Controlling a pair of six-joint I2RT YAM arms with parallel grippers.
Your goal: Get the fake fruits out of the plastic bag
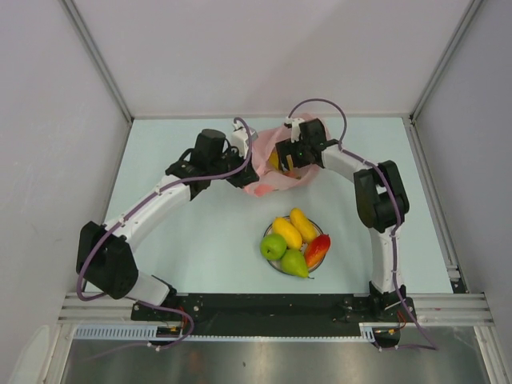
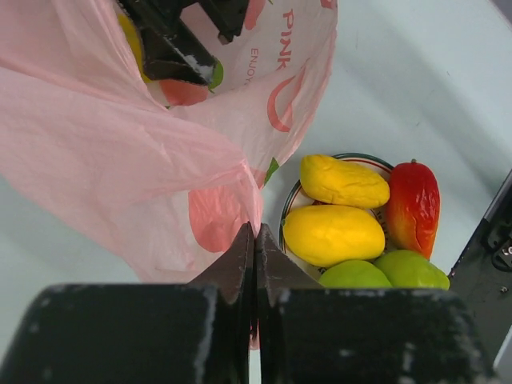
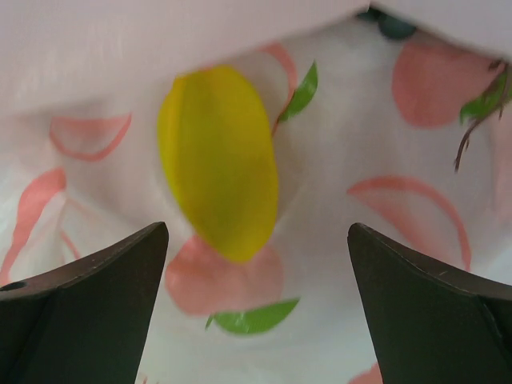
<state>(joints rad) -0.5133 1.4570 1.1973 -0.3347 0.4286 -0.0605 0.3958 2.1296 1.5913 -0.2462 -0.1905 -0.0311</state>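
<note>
The pink plastic bag (image 1: 268, 172) lies at the back of the table. My left gripper (image 1: 246, 178) is shut on the bag's edge; in the left wrist view (image 2: 254, 232) the jaws pinch the thin film (image 2: 120, 160). My right gripper (image 1: 286, 158) is open inside the bag's mouth. In the right wrist view my right gripper (image 3: 256, 232) is empty, and a yellow fruit (image 3: 218, 160) lies against the bag wall just beyond the fingers. A dark shape (image 3: 392, 24) shows at the top, too little to identify. Outside the bag lie two mangoes (image 1: 286, 232), a green apple (image 1: 273, 246), a green pear (image 1: 294, 262) and a red pepper (image 1: 318, 250).
The fruits outside the bag lie on a round white plate (image 2: 290, 210) at the middle front of the table. White walls close in the table's back and sides. A black rail runs along the near edge by the arm bases.
</note>
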